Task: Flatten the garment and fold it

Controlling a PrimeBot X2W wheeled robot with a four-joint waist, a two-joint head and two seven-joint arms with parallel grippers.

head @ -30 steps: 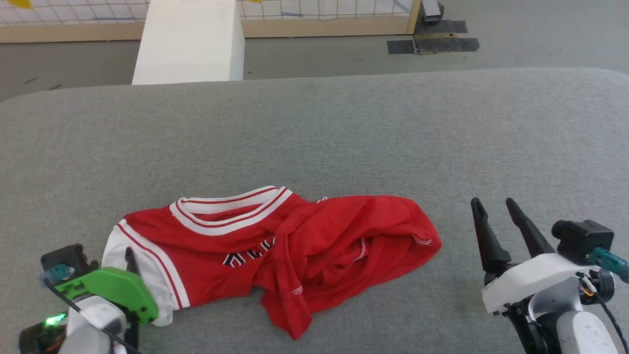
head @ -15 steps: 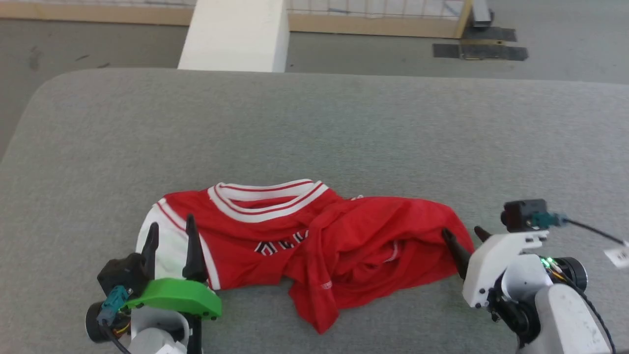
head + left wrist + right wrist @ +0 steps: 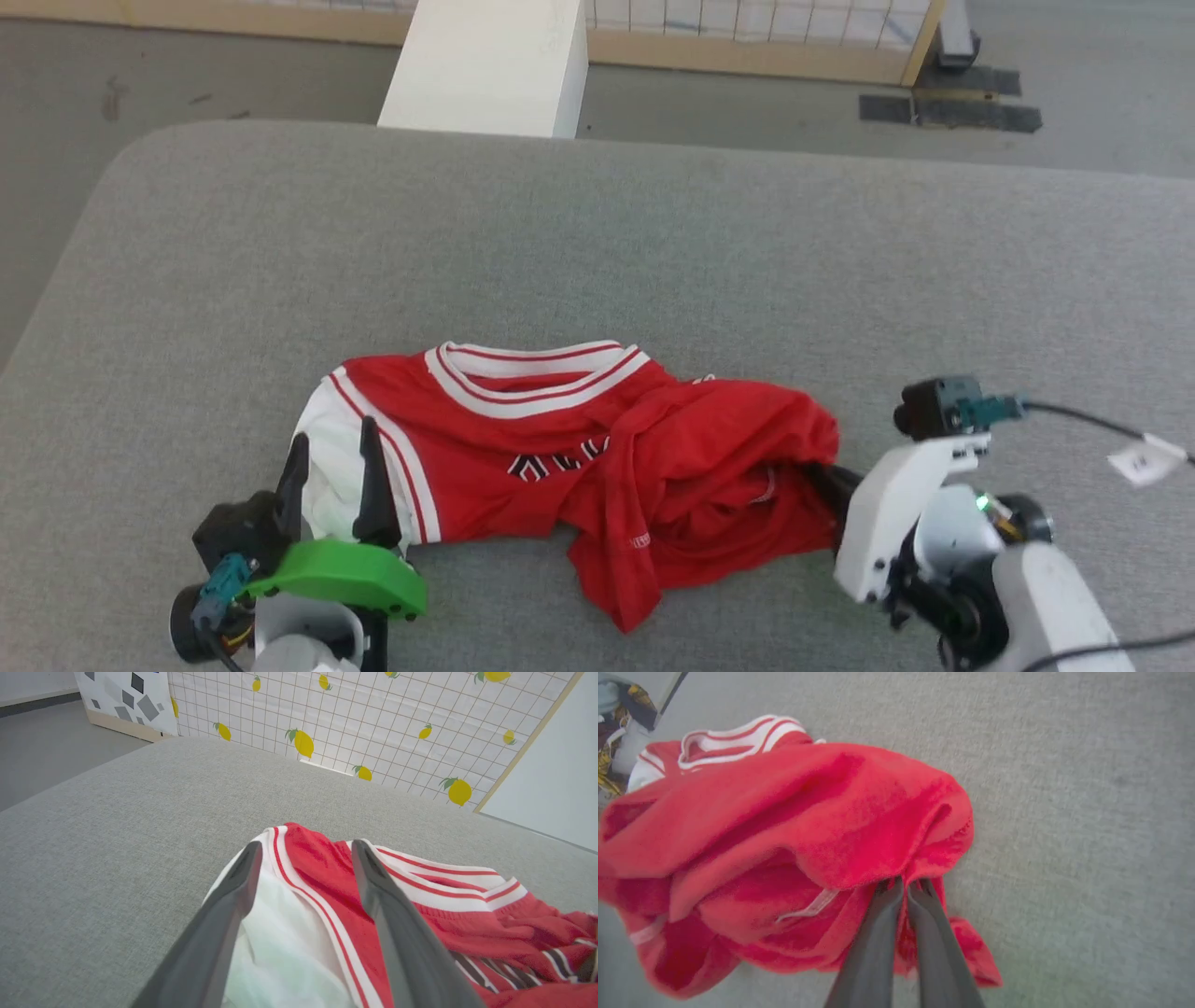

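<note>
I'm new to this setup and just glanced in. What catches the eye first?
A crumpled red garment lies bunched near the front of the grey padded table. The right gripper is shut on the red fabric at its right end, while the left gripper stands open at the white sleeve on the left end.

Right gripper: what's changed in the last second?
The right gripper moved in from the right, open, and shut on the red edge of the garment. The left gripper came forward, open, over the white sleeve. The garment lies crumpled as before; the head view shifted.
</note>
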